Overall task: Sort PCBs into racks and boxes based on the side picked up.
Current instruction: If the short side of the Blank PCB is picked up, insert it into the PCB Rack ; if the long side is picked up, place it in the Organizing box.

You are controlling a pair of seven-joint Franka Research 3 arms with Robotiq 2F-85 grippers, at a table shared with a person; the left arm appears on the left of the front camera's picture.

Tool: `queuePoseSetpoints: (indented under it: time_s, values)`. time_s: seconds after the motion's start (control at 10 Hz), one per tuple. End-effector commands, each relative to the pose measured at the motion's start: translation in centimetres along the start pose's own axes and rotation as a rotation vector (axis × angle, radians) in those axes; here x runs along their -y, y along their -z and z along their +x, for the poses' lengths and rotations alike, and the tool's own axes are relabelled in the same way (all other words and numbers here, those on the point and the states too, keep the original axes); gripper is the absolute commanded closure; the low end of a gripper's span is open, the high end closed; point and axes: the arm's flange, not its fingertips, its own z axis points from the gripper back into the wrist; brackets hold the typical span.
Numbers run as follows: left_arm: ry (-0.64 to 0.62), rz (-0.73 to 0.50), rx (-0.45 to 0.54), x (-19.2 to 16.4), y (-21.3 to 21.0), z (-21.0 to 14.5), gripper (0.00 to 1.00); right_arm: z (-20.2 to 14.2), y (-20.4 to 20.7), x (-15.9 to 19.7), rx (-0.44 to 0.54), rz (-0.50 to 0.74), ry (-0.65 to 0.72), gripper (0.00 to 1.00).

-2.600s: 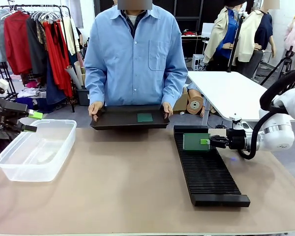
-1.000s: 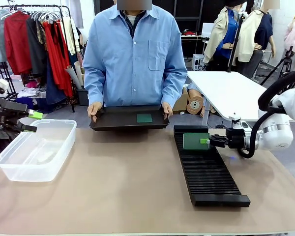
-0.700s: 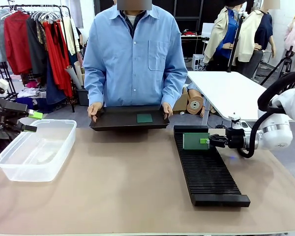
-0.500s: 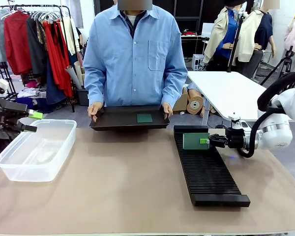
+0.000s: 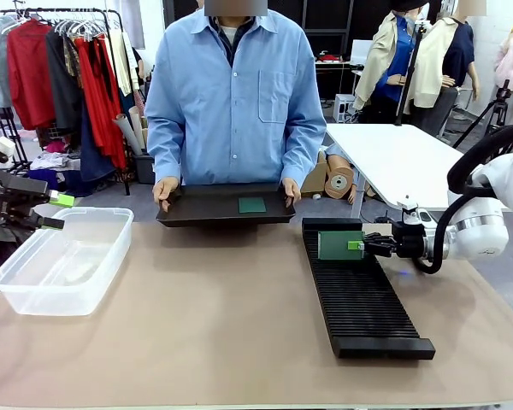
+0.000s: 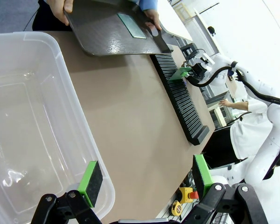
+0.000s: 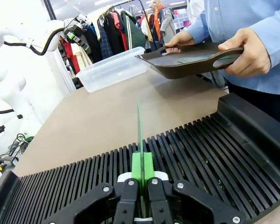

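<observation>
PCB [image 5: 340, 245] stands upright over the rack's [image 5: 363, 303] far slots, right jaws clamped on its edge. Left jaws gape beside the clear tub [image 5: 30, 295] (a person's black tray [image 5: 197, 212], bearing another board [image 5: 251, 205], hangs at the bench's [image 5: 222, 325] far edge).

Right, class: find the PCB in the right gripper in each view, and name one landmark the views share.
Front view: PCB right of centre, at the far end of the rack, face toward the camera.
Left wrist view: PCB upper right, small, at the rack's far end.
Right wrist view: PCB at centre, edge-on, held in the right gripper.
Shared landmark: the rack.
</observation>
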Motion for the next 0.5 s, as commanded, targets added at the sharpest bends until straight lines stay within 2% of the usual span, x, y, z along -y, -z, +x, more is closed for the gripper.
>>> queuePoseSetpoints:
  time_s: [0.0, 0.2, 0.3, 0.4]
  values:
    - [0.004, 0.009, 0.001, 0.08, -0.08, -0.10, 0.00, -1.94, -0.30, 0.79, -0.033, -0.035, -0.043, 0.97]
    - [0.004, 0.009, 0.001, 0.08, -0.08, -0.10, 0.00, -2.01, -0.48, 0.59, -0.030, -0.039, -0.057, 0.92]
    - [0.004, 0.009, 0.001, 0.08, -0.08, -0.10, 0.00, -2.04, -0.53, 0.56, -0.027, -0.040, -0.055, 0.80]
    - [0.004, 0.009, 0.001, 0.08, -0.08, -0.10, 0.00, -2.03, -0.61, 0.53, -0.027, -0.039, -0.053, 0.61]
